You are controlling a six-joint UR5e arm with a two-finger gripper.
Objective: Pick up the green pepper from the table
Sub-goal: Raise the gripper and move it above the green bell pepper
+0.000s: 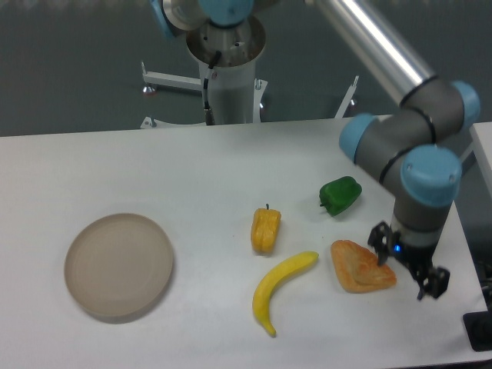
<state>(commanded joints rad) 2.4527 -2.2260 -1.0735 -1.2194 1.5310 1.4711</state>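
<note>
White matte desk point(192, 169) against dark grey wall, green pepper point(340, 195) lying bare, gripper point(407, 270) spread open and empty, lower right of it

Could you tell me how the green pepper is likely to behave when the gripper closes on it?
The green pepper looks glossy, so the fingers may slip. Its lumpy, rounded shape could let it roll or twist on the table if nudged. It seems rigid and probably light.

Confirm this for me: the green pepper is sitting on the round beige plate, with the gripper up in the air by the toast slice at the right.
Not quite. The camera view shows the green pepper lying on the bare table, far right of the empty plate. The gripper is indeed up in the air beside the toast slice at the right.
</note>
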